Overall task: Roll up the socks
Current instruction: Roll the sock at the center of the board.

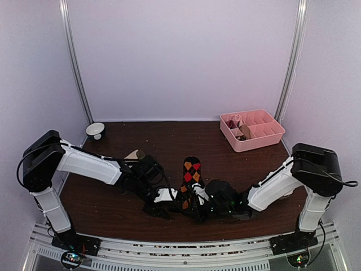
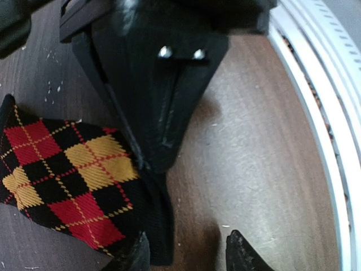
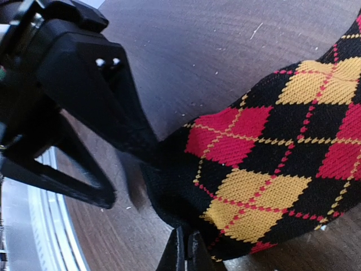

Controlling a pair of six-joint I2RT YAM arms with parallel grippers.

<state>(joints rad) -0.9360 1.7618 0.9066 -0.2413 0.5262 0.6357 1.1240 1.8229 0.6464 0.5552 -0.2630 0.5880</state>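
Note:
The black sock (image 1: 191, 172) with red and orange diamonds lies lengthwise at the table's front centre. Its near black edge (image 2: 157, 226) is smooth. My right gripper (image 3: 186, 255) is shut, pinching that edge (image 3: 169, 197) from the right. My left gripper (image 2: 186, 257) is open right beside it. One of its fingertips (image 2: 134, 257) rests at the sock's edge and the other (image 2: 242, 255) is over bare wood. In the top view the two grippers, left (image 1: 159, 209) and right (image 1: 197, 212), meet at the sock's near end. A tan sock (image 1: 134, 153) peeks out behind my left arm, mostly hidden.
A pink divided tray (image 1: 265, 138) holding some small items stands at the back right. A white bowl (image 1: 95, 130) sits in the back left corner. The table's metal front rail (image 2: 333, 130) runs close to both grippers.

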